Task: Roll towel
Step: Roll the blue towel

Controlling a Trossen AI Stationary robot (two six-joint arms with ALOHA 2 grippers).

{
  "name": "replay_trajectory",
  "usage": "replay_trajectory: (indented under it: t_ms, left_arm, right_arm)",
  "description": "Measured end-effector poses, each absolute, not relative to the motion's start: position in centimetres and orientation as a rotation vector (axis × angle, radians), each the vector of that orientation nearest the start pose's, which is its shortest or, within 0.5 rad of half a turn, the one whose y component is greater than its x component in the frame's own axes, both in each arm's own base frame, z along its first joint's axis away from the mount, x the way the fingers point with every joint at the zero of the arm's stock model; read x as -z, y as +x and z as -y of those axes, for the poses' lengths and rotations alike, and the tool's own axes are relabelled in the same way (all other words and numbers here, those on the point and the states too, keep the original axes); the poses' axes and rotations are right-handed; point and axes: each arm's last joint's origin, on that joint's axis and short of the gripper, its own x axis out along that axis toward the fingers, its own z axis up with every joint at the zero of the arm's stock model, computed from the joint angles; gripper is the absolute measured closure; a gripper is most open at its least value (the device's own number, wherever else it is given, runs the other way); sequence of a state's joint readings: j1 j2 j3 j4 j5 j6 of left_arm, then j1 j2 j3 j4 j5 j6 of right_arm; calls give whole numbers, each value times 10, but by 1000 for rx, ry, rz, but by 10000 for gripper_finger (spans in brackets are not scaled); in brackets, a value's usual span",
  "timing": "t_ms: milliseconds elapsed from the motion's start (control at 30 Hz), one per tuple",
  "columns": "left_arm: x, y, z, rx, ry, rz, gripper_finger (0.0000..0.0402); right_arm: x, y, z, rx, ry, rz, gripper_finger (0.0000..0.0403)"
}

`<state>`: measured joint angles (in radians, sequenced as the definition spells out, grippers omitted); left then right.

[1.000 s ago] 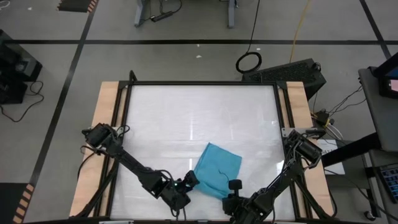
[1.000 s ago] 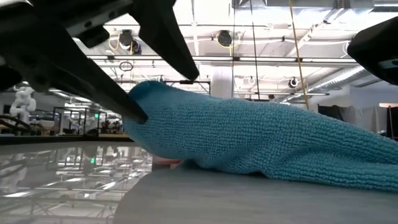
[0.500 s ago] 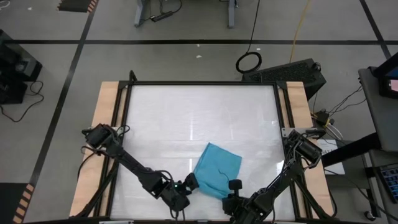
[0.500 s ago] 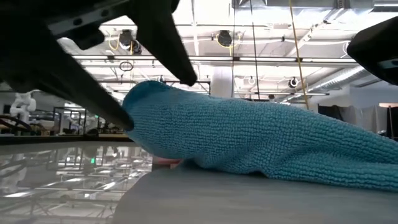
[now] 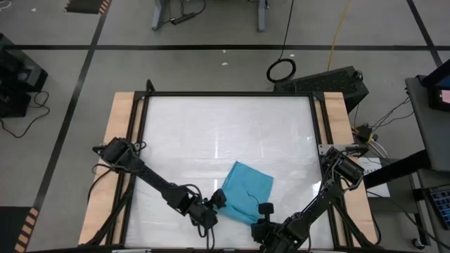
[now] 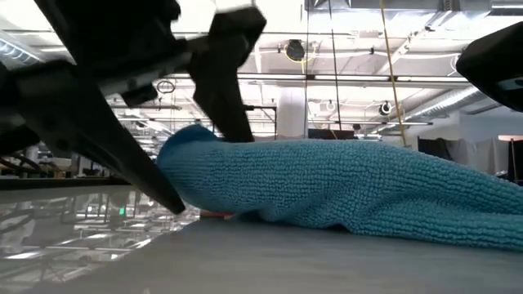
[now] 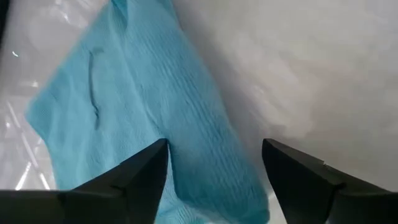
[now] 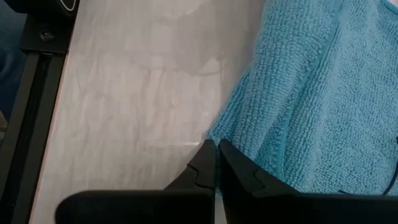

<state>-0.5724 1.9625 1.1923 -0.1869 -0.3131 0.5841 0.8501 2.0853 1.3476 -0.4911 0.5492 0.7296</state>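
No readable text anywhere, no labels, brands, numbers or signs legible on the table, the arms, the floor or the room behind

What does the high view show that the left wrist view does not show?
Only the high view shows the whole white table, both arms, and the right pincer near the towel's near edge. Only the left wrist view shows the left pincer open, its fingers astride the towel's edge, and the ribbed weave. Both show the teal towel lying unrolled on the table.
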Motion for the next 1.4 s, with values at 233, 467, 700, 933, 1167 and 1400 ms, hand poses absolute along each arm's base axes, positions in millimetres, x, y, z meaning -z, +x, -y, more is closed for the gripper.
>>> replay_trajectory:
  t_ms: [233,467,700,933,1167,1400]
  left_arm:
    - [-135,334,200,487,945,-782,189]
    - [-136,340,194,493,940,-764,240]
    - [-135,356,165,612,625,-806,318]
    - [-136,369,127,765,253,-842,393]
    - [-132,364,122,808,339,-890,389]
    - [-131,359,133,807,418,-896,389]
  right_arm:
    - [-126,277,-292,90,-122,-947,403]
    - [-126,279,-291,93,-121,-946,403]
    - [-126,279,-291,84,-116,-956,403]
    - [-132,276,-291,47,-157,-969,388]
    - [-161,262,-282,85,-149,-992,263]
    - [-172,256,-269,247,-140,-951,205]
